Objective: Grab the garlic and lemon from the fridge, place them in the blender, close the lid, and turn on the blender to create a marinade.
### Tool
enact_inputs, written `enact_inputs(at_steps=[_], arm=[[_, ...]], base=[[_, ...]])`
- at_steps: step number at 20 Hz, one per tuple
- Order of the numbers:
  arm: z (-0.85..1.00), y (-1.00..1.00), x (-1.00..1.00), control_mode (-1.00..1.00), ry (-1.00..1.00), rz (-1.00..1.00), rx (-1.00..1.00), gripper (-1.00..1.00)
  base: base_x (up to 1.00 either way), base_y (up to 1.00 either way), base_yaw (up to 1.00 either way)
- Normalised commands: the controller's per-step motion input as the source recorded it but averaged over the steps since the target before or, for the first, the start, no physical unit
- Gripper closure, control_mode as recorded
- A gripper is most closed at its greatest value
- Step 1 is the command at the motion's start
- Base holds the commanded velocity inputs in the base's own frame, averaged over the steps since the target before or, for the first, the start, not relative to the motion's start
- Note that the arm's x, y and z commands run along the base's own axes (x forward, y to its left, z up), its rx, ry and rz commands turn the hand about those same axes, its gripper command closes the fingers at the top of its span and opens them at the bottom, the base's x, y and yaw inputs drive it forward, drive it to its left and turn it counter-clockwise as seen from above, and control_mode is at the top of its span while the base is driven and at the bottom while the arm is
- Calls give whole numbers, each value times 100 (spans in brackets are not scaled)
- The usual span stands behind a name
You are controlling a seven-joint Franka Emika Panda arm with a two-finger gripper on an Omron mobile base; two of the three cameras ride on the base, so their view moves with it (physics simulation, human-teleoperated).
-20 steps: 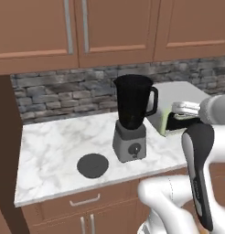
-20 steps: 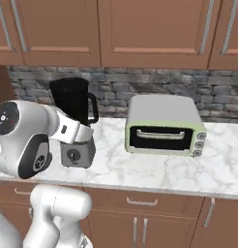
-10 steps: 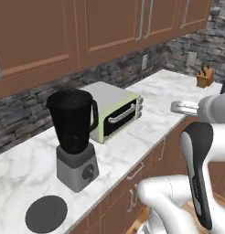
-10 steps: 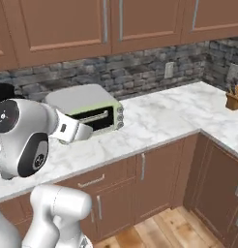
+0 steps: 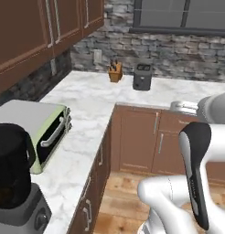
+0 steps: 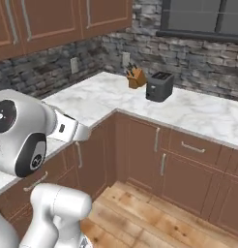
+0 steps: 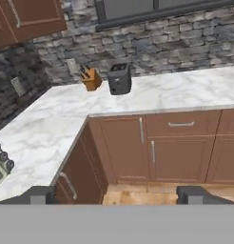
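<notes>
Fingers (image 7: 117, 194) stood spread wide, gripping nothing, above open wooden floor (image 6: 155, 218) in the crook of the L-shaped marble counter (image 5: 89, 98). Blender (image 5: 16, 183) sat at the counter's near end, just beside the pale green toaster oven (image 5: 39, 128). Knife block (image 7: 92, 79) and dark toaster (image 7: 120, 79) stood near the far corner, well apart from the blender.

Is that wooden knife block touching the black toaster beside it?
Apart. The hand view shows bare marble counter between the knife block and the toaster.
</notes>
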Motion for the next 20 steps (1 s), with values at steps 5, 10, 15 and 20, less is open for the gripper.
enact_inputs(at_steps=[5,10,15,20], arm=[[0,0,0,100,0,0,0,-100],[0,0,0,100,0,0,0,-100],[0,0,0,100,0,0,0,-100],[0,0,0,100,0,0,0,-100]], base=[[29,-77,-60],[56,-99,-45],[92,-94,-37],[33,-80,-59]])
